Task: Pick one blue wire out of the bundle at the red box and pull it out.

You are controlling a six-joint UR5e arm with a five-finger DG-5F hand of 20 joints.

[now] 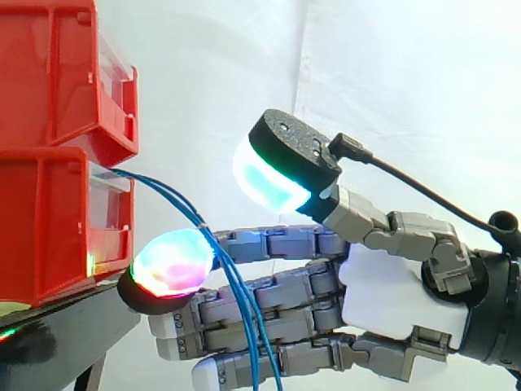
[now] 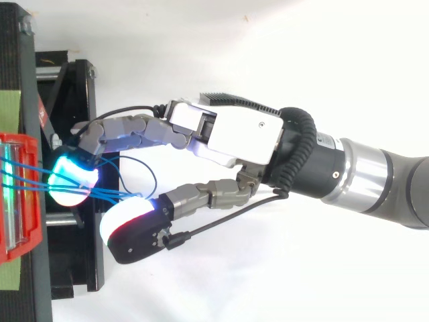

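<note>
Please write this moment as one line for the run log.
stage: at the wires | hand: open, thumb above fingers | blue wires: hang from lower red bin, across fingers | pinched: none yet

Blue wires [image 1: 175, 193], red bins [image 1: 49, 220], seemingly black stand [image 2: 80, 87]

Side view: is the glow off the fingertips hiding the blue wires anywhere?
Side view: no, the blue wires read dark against the white curtain; the glowing pad tints the red bin's corner green. Top view: the wires are traceable across that pad; a green streak lies on the bin.
</note>
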